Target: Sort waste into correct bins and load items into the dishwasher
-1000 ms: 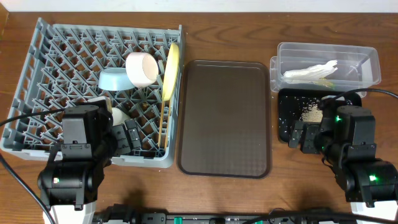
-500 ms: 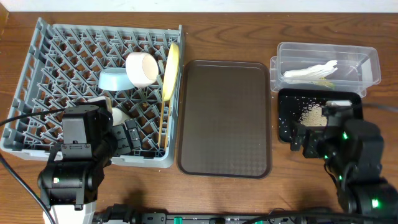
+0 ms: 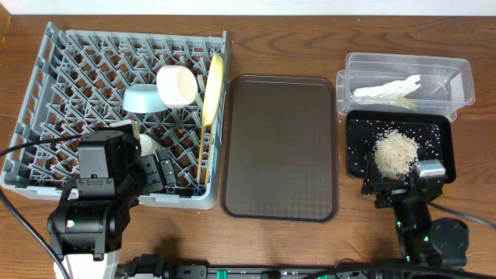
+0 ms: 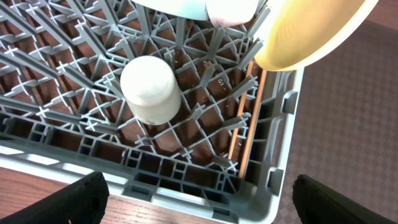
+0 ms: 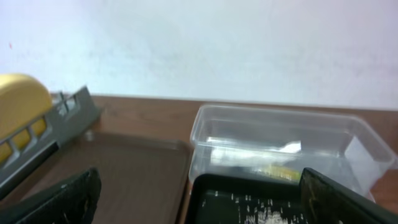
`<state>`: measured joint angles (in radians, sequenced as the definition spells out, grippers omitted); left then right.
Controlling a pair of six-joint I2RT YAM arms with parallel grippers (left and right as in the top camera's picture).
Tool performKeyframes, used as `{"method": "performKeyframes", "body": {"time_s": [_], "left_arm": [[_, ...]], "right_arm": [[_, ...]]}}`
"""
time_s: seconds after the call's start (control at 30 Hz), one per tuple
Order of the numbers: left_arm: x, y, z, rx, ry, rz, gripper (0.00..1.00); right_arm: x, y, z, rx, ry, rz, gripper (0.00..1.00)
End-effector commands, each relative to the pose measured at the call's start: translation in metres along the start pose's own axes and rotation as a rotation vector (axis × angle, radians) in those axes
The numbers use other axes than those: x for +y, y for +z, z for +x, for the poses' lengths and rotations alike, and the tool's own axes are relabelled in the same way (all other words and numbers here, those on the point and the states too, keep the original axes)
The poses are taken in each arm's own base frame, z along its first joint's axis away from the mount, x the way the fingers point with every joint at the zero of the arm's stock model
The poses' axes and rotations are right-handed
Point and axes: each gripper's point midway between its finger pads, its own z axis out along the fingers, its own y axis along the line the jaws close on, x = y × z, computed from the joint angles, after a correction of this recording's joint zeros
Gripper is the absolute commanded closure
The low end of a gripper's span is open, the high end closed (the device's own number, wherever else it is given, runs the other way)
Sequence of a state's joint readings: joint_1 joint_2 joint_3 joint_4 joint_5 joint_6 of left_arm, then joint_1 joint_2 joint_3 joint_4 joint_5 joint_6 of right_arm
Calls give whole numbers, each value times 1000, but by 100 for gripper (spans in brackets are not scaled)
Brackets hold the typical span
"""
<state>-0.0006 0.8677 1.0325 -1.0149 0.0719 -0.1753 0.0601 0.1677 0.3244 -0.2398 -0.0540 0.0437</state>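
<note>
Grey dish rack (image 3: 46, 93), worktop (image 3: 271, 31) left: blue bowl (image 3: 143, 99), white bowl (image 3: 177, 85) on its side, yellow plate (image 3: 212, 87) on edge, its length running front to back; cup (image 4: 151, 89) upside down, half hidden overhead by the left arm (image 3: 97, 178). Chopsticks (image 4: 245, 118) lie front to back along the rack's right wall, far ends under the plate. Left claw (image 4: 199, 205) wide, empty. Brown tray (image 3: 279, 147), centre. Clear tub (image 3: 457, 77): white paper (image 3: 386, 89), greenish scrap (image 3: 404, 99) beneath, indistinct. Black tray (image 3: 353, 147): rice heap (image 3: 395, 151). Right claw (image 5: 199, 205) wide, empty.
</note>
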Motion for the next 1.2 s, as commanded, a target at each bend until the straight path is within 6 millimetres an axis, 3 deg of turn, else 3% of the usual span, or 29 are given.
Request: {"method": "performKeyframes", "body": {"time_s": [0.0,0.23,0.4,0.6,1.17], "left_arm": [[1,1,1,4,16,-4,3],[1,1,1,4,16,-4,3],[1,1,1,4,16,-3,3],[1,1,1,4,16,-4,3],[1,1,1,4,16,-3,3]], "right_arm": [[0,1,6,-83,-17,-5,1],[-5,6,13,-264,-33,7,1],[-8,9,26,-218,-162,31,1],[-10,15,78,-4,-171,22,1],[-11,15,76,-11,-174,29,1]]}}
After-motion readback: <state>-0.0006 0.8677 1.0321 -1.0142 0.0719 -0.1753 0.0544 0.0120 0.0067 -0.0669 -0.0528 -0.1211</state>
